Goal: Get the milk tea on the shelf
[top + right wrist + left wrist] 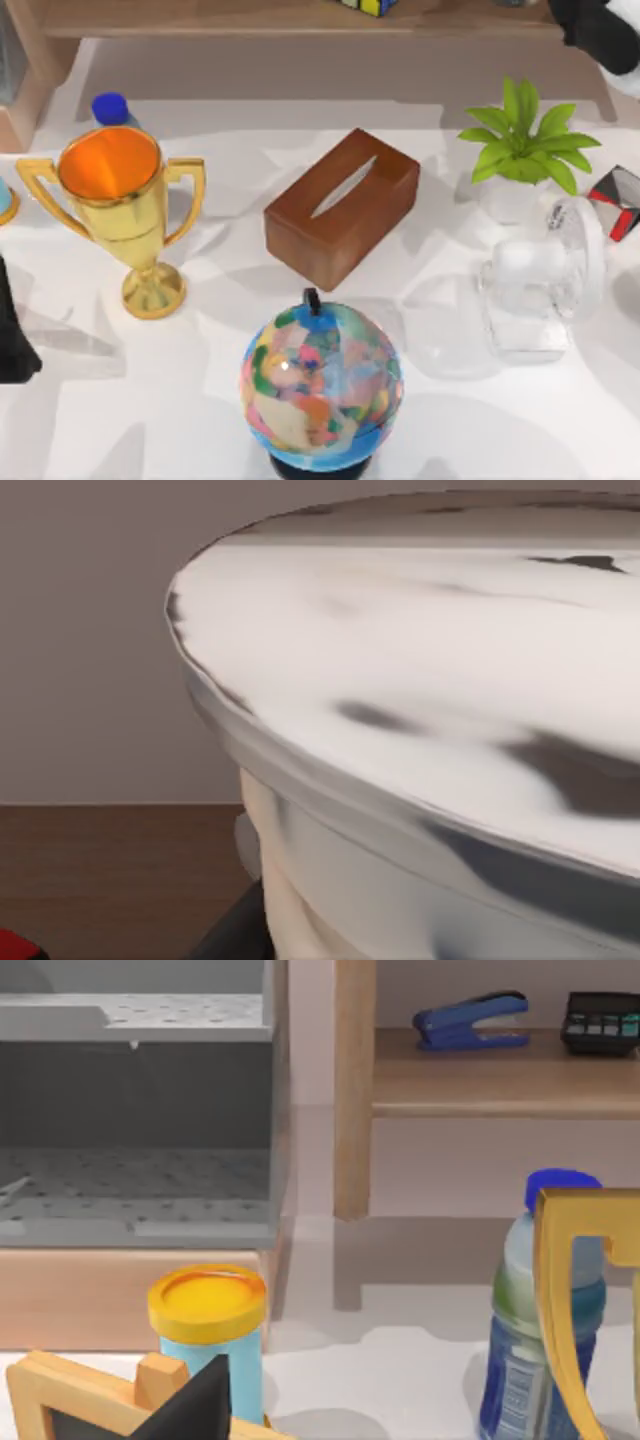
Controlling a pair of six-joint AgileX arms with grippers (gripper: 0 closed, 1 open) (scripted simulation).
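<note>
The milk tea (420, 680), a rounded cream container with dark blotches, looms very close in the right wrist view. A dark finger (228, 932) rests against its lower side, and the shelf's brown wooden board (110, 880) lies just beneath. In the top view my right gripper (600, 35) is over the far right end of the shelf (250, 18), shut on the milk tea. The left arm (12, 345) is parked at the table's left edge.
On the table stand a gold trophy (125, 200), a brown tissue box (340, 205), a globe (320, 375), a potted plant (525, 150), a white fan (535, 290) and a blue-capped bottle (112, 108). A puzzle cube (368, 5), a stapler (470, 1022) and a calculator (600, 1020) are on the shelf.
</note>
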